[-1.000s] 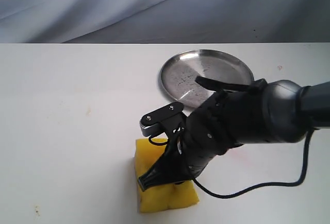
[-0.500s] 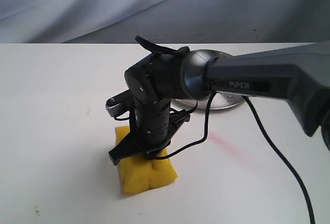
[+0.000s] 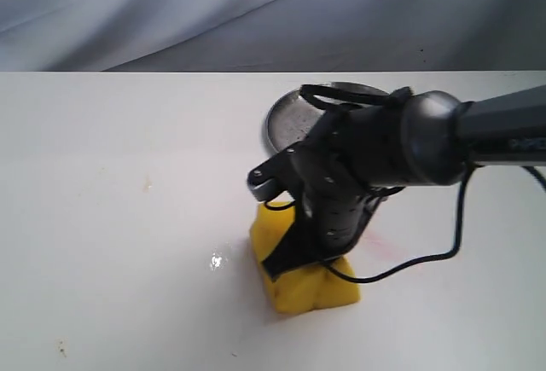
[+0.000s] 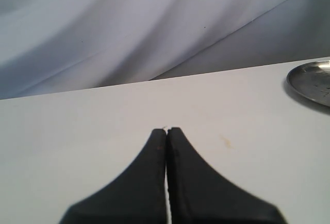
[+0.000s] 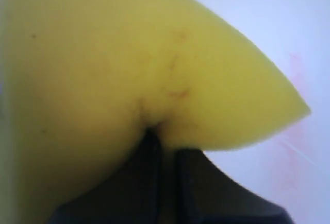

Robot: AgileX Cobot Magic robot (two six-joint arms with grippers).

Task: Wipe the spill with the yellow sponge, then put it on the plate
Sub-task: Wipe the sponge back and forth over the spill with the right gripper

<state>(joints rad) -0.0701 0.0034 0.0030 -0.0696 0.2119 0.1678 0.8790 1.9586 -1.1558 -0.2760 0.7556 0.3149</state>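
Note:
My right gripper [image 3: 300, 262] is shut on the yellow sponge [image 3: 309, 289] and presses it onto the white table [image 3: 119, 183]. Up close, the foam [image 5: 103, 69] bulges around the pinching fingers [image 5: 196, 183]. A small wet glint of the spill [image 3: 216, 261] lies on the table just left of the sponge. The steel plate [image 3: 286, 118] sits behind, mostly covered by my right arm. My left gripper [image 4: 166, 130] is shut and empty over bare table, with the plate's rim [image 4: 312, 82] far off to one side. The exterior view does not show it.
A faint pink streak [image 5: 294, 152] marks the table beside the sponge. A black cable [image 3: 426, 256] loops from the right arm down over the table. Grey cloth [image 3: 256, 13] hangs behind the table's far edge. A tiny brown speck [image 3: 147, 185] lies to the left.
The right gripper dragged the sponge left, then swept it back right and a little toward the plate. A small wet glint now shows where the sponge was.

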